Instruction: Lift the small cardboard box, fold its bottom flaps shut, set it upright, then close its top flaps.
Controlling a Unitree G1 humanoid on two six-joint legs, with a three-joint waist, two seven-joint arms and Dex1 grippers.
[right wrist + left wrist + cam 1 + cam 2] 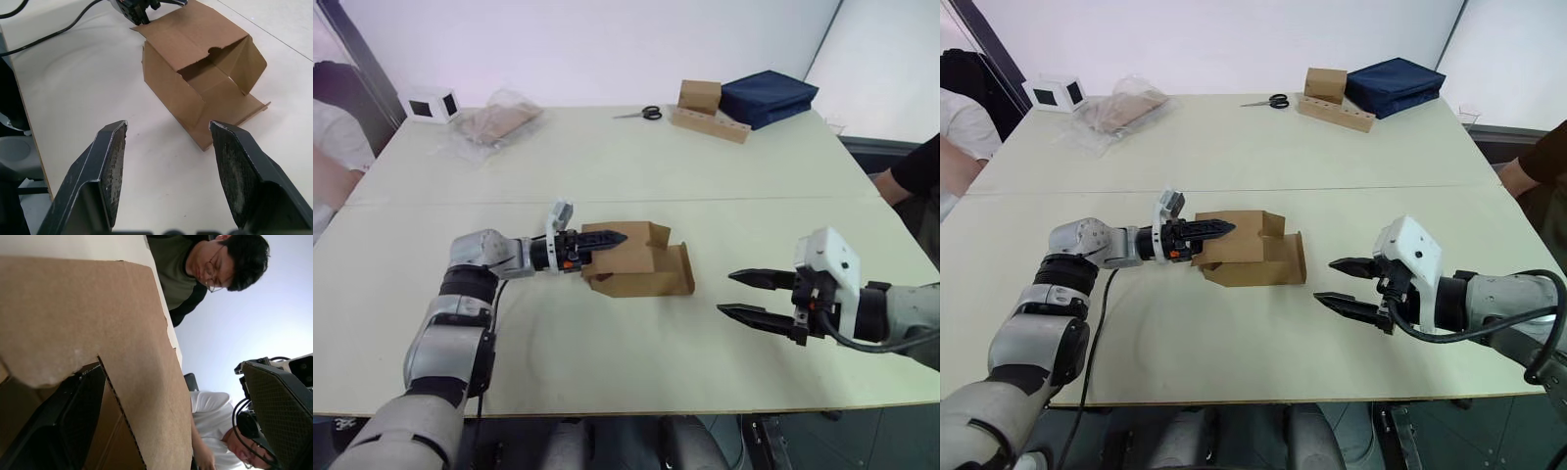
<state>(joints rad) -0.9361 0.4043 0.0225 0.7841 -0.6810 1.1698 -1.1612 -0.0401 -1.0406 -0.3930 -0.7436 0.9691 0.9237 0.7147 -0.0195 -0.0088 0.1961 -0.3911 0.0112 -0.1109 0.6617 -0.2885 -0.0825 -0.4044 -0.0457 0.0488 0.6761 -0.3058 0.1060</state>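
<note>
- Small cardboard box lying on its side on table, exposing open flaps for folding.
- Left gripper closing on its top panel, not yet clamping it.
- Right gripper waiting nearby, jaws spread, facing the box's open end.

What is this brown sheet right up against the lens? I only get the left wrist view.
Observer: That's the small cardboard box, lying on its side on the table. The left claw is closing on its upper wall.
Operator: Where's the other claw?
Observer: The right claw hangs open, apart from the box, facing the box's open end.
Operator: Anything else on the table?
Observer: Along the far edge are scissors, a white cube with dark windows and a navy bag.
</note>
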